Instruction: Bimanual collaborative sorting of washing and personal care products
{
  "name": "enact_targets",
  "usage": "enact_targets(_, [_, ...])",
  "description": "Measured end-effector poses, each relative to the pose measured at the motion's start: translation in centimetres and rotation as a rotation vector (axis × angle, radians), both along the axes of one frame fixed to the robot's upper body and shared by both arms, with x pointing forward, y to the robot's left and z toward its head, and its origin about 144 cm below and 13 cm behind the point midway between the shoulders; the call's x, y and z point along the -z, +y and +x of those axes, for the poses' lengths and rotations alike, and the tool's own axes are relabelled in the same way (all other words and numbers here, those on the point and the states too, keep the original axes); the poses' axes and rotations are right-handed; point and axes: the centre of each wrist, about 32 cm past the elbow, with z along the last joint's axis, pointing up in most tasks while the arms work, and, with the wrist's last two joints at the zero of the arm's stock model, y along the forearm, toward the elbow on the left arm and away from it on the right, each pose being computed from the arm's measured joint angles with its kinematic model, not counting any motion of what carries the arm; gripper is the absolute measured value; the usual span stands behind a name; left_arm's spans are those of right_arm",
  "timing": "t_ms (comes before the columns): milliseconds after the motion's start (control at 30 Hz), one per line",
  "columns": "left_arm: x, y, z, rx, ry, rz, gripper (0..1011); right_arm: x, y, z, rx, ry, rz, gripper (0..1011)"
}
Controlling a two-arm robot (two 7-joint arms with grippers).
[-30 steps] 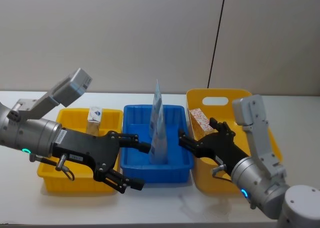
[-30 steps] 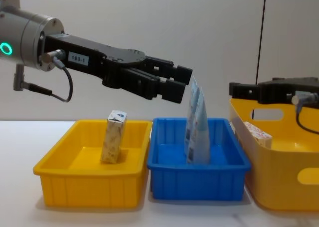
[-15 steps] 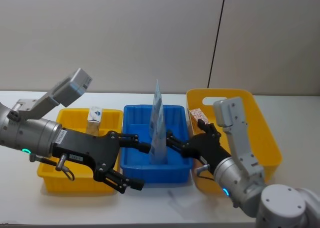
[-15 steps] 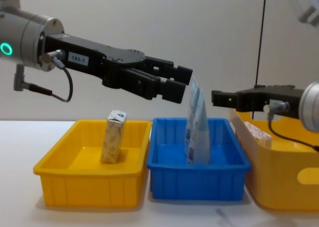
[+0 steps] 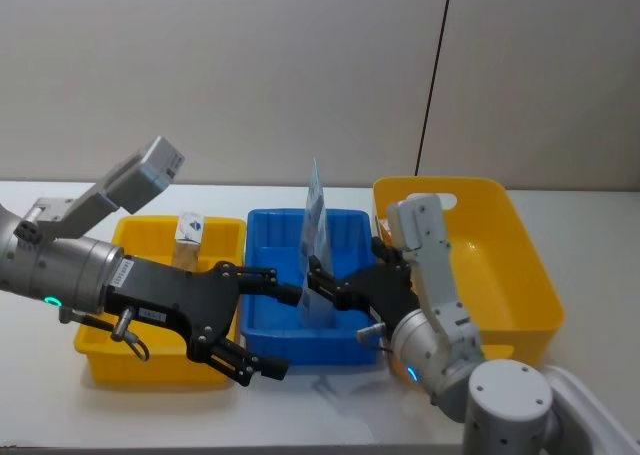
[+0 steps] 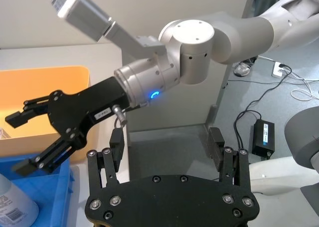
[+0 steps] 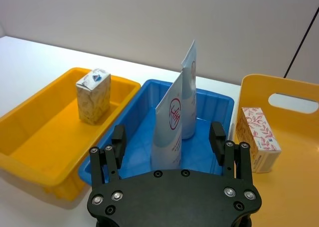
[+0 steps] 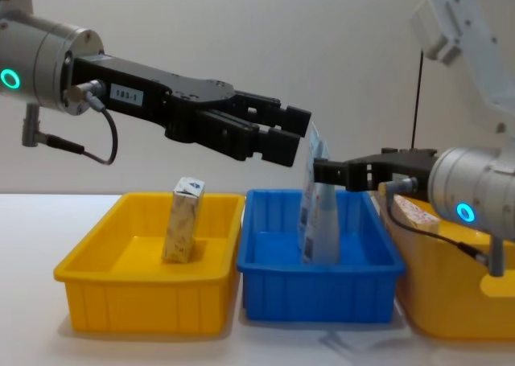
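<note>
Three plastic bins sit in a row on a white table [image 5: 40,395]: a shallow yellow bin [image 8: 113,289] on the left, a blue bin [image 8: 322,289] touching it in the middle, and a deeper yellow bin with a handle cutout [image 5: 520,275] on the right. Behind them is a pale wall [image 5: 250,75].

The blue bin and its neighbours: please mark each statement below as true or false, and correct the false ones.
1. Two pale blue tubes stand upright in the blue bin. True.
2. The small cream carton lies flat in the blue bin. False: it stands upright in the left yellow bin.
3. The right pincer is open, close beside the tubes. True.
4. The left pincer is shut on a tube. False: it is open and holds nothing.
5. The white box with red leaf print is in the right yellow bin. True.
</note>
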Motion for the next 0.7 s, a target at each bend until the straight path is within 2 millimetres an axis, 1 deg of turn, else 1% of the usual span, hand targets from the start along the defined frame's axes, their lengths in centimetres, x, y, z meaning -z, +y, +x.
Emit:
enact_targets(233, [0.0, 0.0, 0.0, 0.000, 0.000, 0.000, 1001, 0.5, 1.2, 1.2, 0.023, 0.000, -0.006, 1004])
enact_targets(700, [0.0, 0.0, 0.0, 0.000, 0.000, 0.000, 1001, 0.9, 2.7, 3.2, 0.065, -0.004, -0.017, 1004])
